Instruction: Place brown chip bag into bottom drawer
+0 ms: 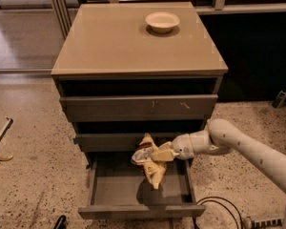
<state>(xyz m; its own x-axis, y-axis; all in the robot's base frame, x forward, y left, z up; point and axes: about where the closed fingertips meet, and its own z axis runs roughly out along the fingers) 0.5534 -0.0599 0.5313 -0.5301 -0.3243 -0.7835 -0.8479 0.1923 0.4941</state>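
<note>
The brown chip bag point(149, 159) is crumpled, tan and cream with dark patches, and hangs over the pulled-out bottom drawer point(109, 190), a wide shallow grey tray. My gripper point(165, 154) reaches in from the right on a white arm and is shut on the bag's right side. The bag's lower end dangles above the drawer floor, right of its middle. The two drawers above are pushed in.
A round cream bowl point(162, 21) sits at the back right of the cabinet top point(109, 42). A black cable point(219, 205) loops on the speckled floor right of the drawer. A dark tool with a yellow tip point(0, 144) lies on the floor at left.
</note>
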